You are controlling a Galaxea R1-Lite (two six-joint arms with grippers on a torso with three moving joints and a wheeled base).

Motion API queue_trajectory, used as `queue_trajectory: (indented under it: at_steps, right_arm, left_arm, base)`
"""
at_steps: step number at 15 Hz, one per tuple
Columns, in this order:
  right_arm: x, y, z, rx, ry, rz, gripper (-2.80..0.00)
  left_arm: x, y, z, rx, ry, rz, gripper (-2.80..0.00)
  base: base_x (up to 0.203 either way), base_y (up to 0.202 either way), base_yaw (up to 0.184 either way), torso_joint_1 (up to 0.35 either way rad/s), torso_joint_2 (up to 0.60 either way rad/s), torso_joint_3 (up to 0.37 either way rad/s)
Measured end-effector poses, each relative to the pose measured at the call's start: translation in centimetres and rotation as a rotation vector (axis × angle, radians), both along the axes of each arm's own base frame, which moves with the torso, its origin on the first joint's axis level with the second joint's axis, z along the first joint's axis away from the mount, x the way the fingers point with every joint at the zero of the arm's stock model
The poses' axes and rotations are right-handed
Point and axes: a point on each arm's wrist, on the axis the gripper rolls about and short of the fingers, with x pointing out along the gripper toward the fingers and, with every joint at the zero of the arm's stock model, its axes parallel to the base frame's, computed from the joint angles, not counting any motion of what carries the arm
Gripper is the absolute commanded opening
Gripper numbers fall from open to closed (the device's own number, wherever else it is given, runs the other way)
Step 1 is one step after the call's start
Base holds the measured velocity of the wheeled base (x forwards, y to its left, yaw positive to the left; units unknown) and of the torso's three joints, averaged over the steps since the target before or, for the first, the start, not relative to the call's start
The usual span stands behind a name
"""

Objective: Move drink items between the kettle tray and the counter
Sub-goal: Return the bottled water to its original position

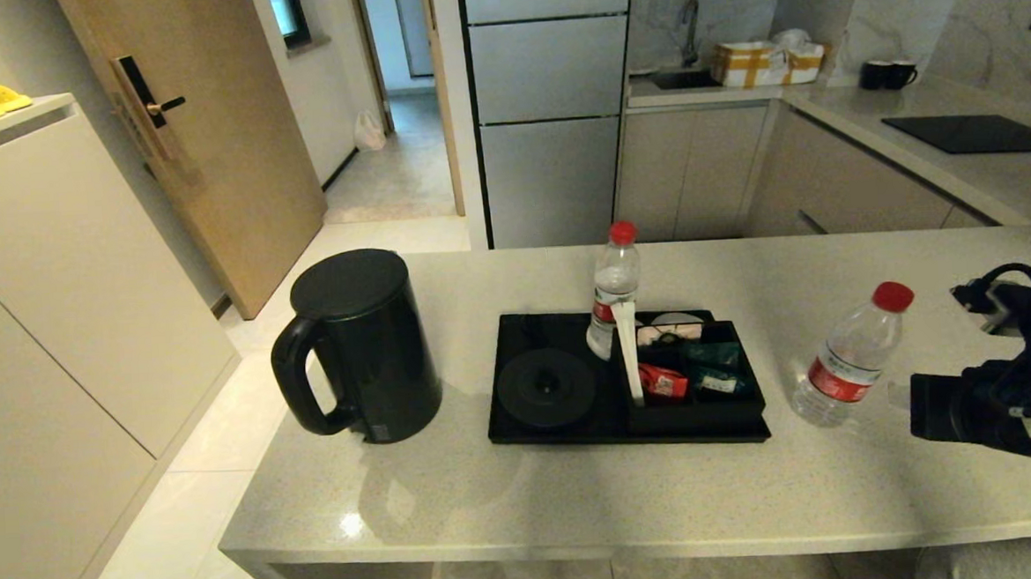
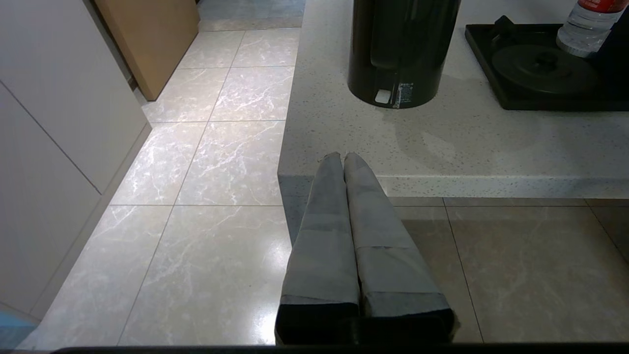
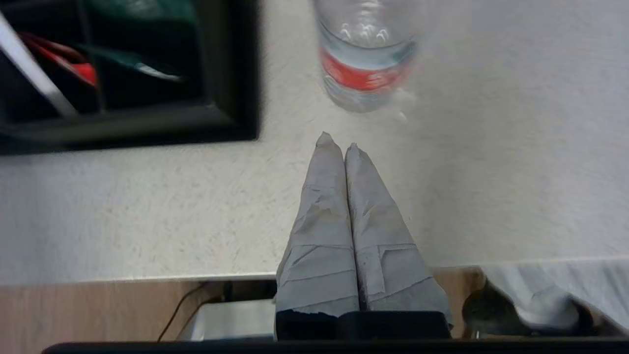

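The tall black kettle [image 1: 355,346] stands on the beige counter [image 1: 579,498], left of the black kettle tray [image 1: 518,329], whose round base disc [image 1: 545,388] is bare. One red-capped water bottle [image 1: 614,293] stands at the tray's back, beside the sachet box [image 1: 698,412], where a dark green sachet [image 1: 711,354] lies. A second bottle [image 1: 850,356] stands on the counter right of the tray. My right gripper [image 3: 339,142] is shut and empty, hovering just short of that bottle [image 3: 366,69]. My left gripper [image 2: 342,156] is shut and empty at the counter's front left corner, below the kettle [image 2: 403,49].
A white strip [image 1: 629,354] and a red sachet [image 1: 664,380] also sit in the sachet box. My right arm [image 1: 998,405] reaches in over the counter's right end. Behind lies a farther worktop with a black hob [image 1: 975,133] and mugs [image 1: 888,73]. Tiled floor [image 2: 196,172] lies left of the counter.
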Motion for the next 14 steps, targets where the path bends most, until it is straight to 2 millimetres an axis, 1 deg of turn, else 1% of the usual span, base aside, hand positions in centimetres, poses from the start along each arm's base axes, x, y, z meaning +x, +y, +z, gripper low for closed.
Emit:
queue_trajectory:
  at_steps: [2, 5, 8, 10, 12, 14]
  right_arm:
    - [0.1, 0.6, -0.4, -0.013, -0.038, 0.022, 0.0]
    - [0.4, 0.7, -0.5, -0.032, -0.112, -0.008, 0.0]
    - [-0.2, 0.8, -1.9, -0.052, -0.143, -0.029, 0.0]
    - [0.1, 0.7, -2.2, -0.066, -0.195, -0.073, 0.0]
    - [0.3, 0.6, -3.2, -0.091, -0.199, -0.12, 0.0]
    - [1.3, 0.7, -4.0, -0.099, -0.209, -0.143, 0.0]
  left_arm:
    - [0.0, 0.0, 0.0, -0.001, 0.0, 0.001, -2.8]
    - [0.0, 0.0, 0.0, 0.0, 0.0, 0.001, -2.8]
    - [0.0, 0.0, 0.0, 0.0, 0.0, 0.0, -2.8]
    - [0.0, 0.0, 0.0, 0.0, 0.0, 0.0, -2.8]
    - [0.0, 0.0, 0.0, -0.001, 0.0, 0.0, -2.8]
    - [0.0, 0.0, 0.0, 0.0, 0.0, 0.0, -2.8]
  base:
    - [0.0, 0.0, 0.0, 0.0, 0.0, 0.0]
    - [0.0, 0.0, 0.0, 0.0, 0.0, 0.0]
    - [0.0, 0.0, 0.0, 0.0, 0.0, 0.0]
    - [0.0, 0.0, 0.0, 0.0, 0.0, 0.0]
    - [0.0, 0.0, 0.0, 0.0, 0.0, 0.0]
    - [0.0, 0.0, 0.0, 0.0, 0.0, 0.0]
